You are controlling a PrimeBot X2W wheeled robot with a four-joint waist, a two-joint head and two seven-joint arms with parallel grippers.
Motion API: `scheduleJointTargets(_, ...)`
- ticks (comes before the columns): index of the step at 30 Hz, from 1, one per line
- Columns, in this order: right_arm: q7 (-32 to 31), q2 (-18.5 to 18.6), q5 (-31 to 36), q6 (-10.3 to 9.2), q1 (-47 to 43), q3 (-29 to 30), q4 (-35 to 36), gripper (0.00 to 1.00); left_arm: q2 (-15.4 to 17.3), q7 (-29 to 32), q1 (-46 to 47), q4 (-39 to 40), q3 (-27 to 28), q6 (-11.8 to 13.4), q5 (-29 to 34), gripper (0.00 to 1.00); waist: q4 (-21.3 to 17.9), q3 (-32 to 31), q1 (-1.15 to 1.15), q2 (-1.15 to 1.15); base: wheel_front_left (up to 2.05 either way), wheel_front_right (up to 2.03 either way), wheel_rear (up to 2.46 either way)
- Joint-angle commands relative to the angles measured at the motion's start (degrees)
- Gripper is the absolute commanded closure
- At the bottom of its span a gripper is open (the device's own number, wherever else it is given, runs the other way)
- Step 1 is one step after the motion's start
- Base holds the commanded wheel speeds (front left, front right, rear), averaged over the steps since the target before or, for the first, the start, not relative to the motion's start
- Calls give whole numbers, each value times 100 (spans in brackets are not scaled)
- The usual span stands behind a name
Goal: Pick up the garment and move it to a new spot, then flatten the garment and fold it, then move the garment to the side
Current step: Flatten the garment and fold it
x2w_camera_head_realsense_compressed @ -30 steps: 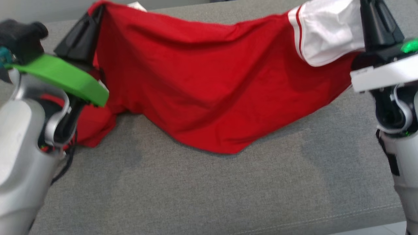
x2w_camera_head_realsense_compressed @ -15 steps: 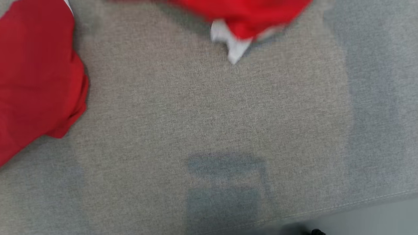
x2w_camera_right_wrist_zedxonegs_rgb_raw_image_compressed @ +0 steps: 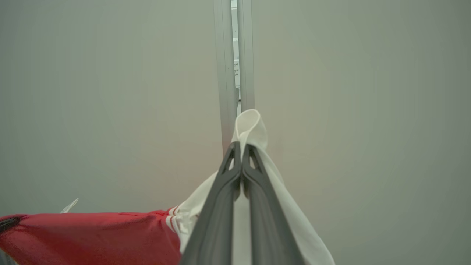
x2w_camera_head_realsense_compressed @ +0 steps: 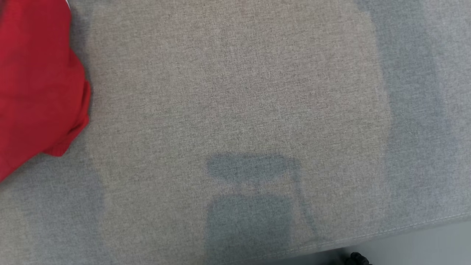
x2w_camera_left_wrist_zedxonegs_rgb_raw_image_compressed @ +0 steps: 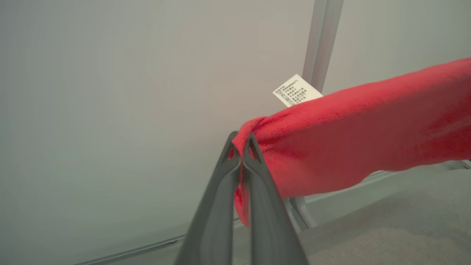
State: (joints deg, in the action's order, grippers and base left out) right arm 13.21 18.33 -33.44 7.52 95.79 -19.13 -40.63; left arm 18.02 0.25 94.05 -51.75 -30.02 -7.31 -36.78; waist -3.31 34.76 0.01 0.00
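The garment (x2w_camera_head_realsense_compressed: 36,84) is a red shirt with white sleeves. In the head view a separate red garment lies at the left edge on the grey cushion (x2w_camera_head_realsense_compressed: 235,110). In the left wrist view my left gripper (x2w_camera_left_wrist_zedxonegs_rgb_raw_image_compressed: 241,141) is shut on a bunched red edge of the garment (x2w_camera_left_wrist_zedxonegs_rgb_raw_image_compressed: 353,136), which stretches away to the right in the air, a white care label (x2w_camera_left_wrist_zedxonegs_rgb_raw_image_compressed: 296,90) sticking up. The right wrist view has my right gripper (x2w_camera_right_wrist_zedxonegs_rgb_raw_image_compressed: 241,147) shut on the white sleeve (x2w_camera_right_wrist_zedxonegs_rgb_raw_image_compressed: 250,127), with the red body (x2w_camera_right_wrist_zedxonegs_rgb_raw_image_compressed: 92,235) trailing to the lower left.
The cushion's seamed front edge (x2w_camera_head_realsense_compressed: 404,226) runs along the lower right, with pale floor (x2w_camera_head_realsense_compressed: 423,246) beyond it. Shadows of the robot lie on the fabric. Both wrist views face a pale wall with a metal post (x2w_camera_right_wrist_zedxonegs_rgb_raw_image_compressed: 235,55).
The head view has swung down onto the cushion, so both arms have left it. The garment has risen; the white sleeve tip seen half a second ago is gone from the top.
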Motion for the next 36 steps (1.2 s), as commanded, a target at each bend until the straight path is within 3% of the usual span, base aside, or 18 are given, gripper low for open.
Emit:
scheduleJointTargets(1,-9,88,-159,-6,-371,-117,22,100,32,77,-392,54,-232,-20,-61,100,30,-79,-1,0,0,0,0)
scheduleJointTargets(9,75,668,-803,-5,-2642,-1071,939,100,546,169,-2518,1087,-1016,-22,-1170,100,6,-597,-1,0,0,0,0)
scheduleJointTargets(15,168,1007,-1085,-6,-4131,-1034,1652,100,957,-346,-3765,1784,-1133,10,-1366,100,-28,-1125,-1,0,0,0,0)
scheduleJointTargets(23,190,1195,-1129,-6,-5785,-763,2343,100,1179,-744,-5244,2618,-1214,508,-1459,100,-38,-1904,-1,0,0,0,0)
scheduleJointTargets(36,196,872,-1083,-6,-8417,302,3350,100,1411,-1343,-7285,4037,-1258,1585,-1416,100,70,-2679,-1,0,0,0,0)
